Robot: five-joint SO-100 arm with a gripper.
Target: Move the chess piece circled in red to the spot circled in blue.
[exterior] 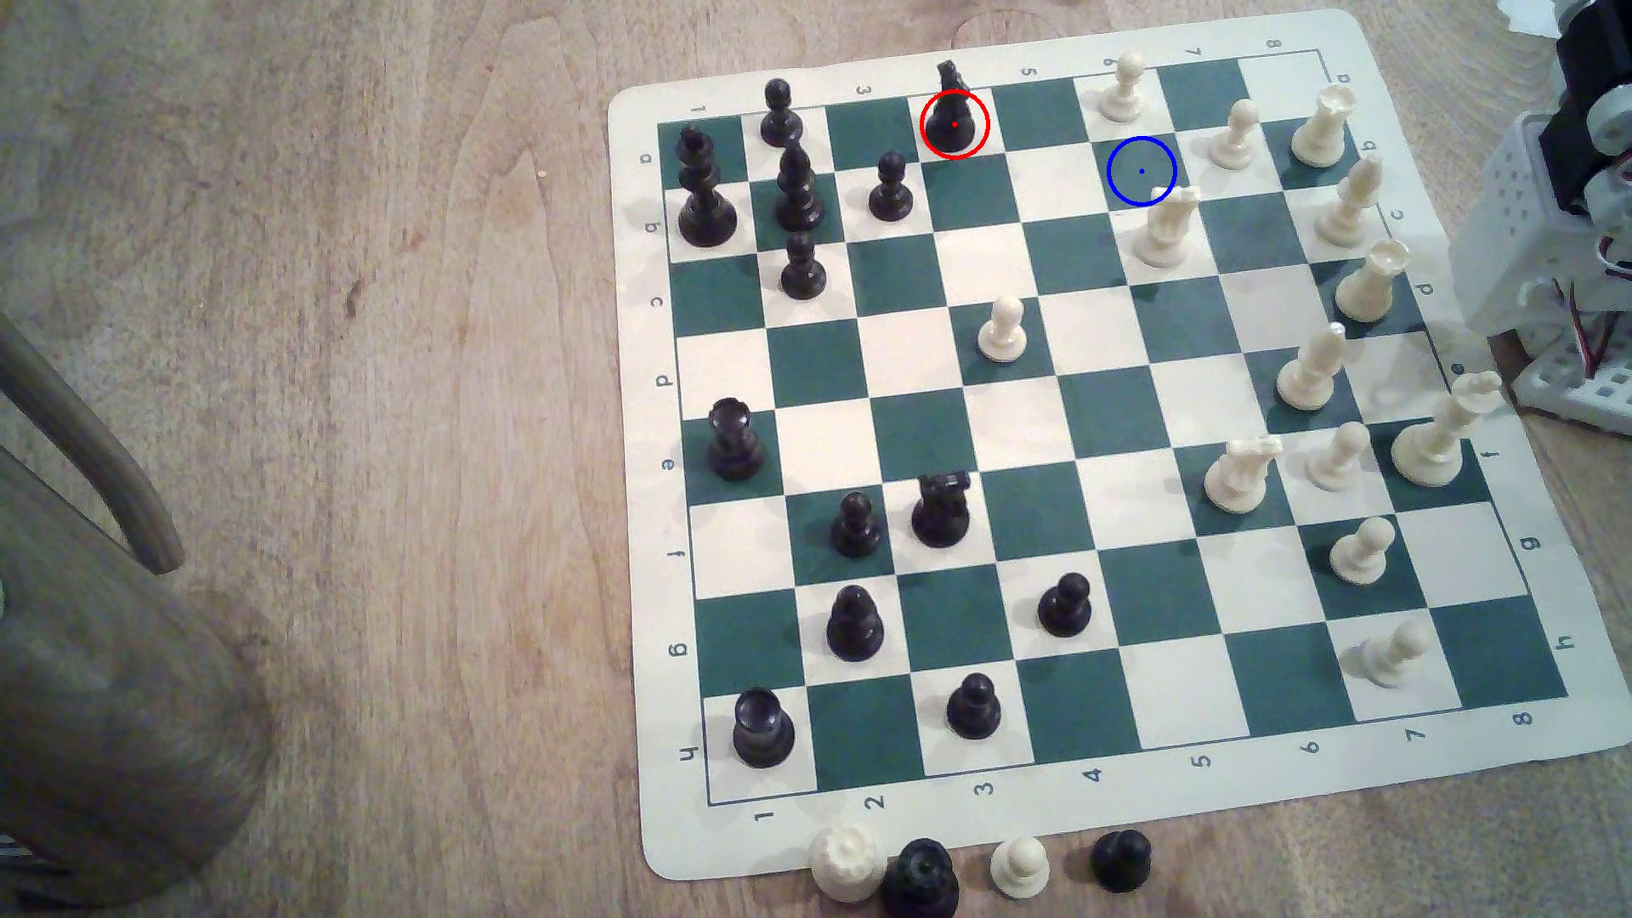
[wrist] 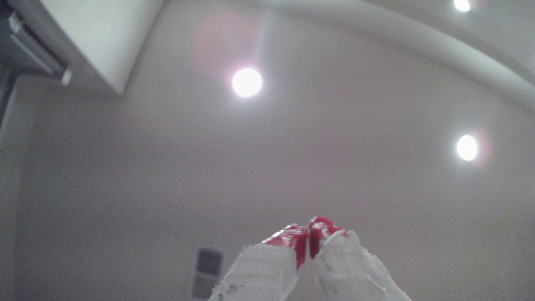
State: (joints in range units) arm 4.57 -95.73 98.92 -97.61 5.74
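Observation:
The chess piece (exterior: 953, 115), a glossy black knight ringed in red, stands upright on a white square at the board's far edge in the exterior view. The spot (exterior: 1141, 171), a dark green square with a blue ring and centre dot, lies two files toward the exterior view's right and one row nearer. A cream knight (exterior: 1166, 228) stands just in front of it. In the wrist view my gripper (wrist: 308, 234) points up at the ceiling, its red-tipped white fingers (wrist: 286, 240) pressed together with nothing between them. The arm's white base (exterior: 1554, 221) sits off the board's right edge.
Black pieces crowd the board's left half, cream pieces the right. A cream pawn (exterior: 1123, 86) and another (exterior: 1235, 134) flank the spot. Several captured pieces (exterior: 923, 874) lie along the mat's near edge. A large rounded object stands at the exterior view's left.

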